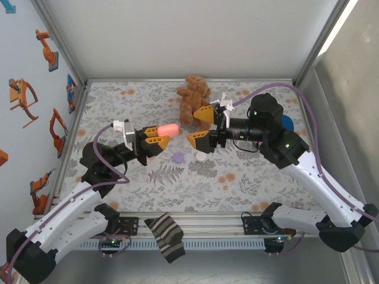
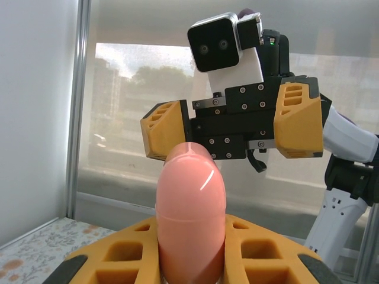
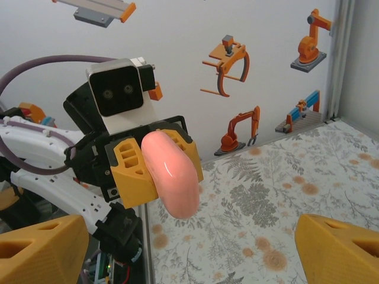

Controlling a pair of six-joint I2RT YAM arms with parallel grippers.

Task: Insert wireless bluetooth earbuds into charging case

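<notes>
Top external view: the left gripper (image 1: 159, 141) is clamped tight on the closed salmon-pink charging case (image 1: 169, 129). It holds the case above the middle of the table (image 1: 118, 177), free end jutting toward the other arm, apparently offered for opening. Facing it, the right gripper (image 1: 200, 127) stands wide and empty, lined up with that end but apart from it.

Charging case (image 1: 169, 129) in left gripper (image 1: 157, 138), left of centre; right gripper (image 1: 201, 127) just right of it, apart. Teddy bear (image 1: 193, 97) behind them, disc (image 1: 177, 157) on table (image 1: 249, 177) nearer.
</notes>
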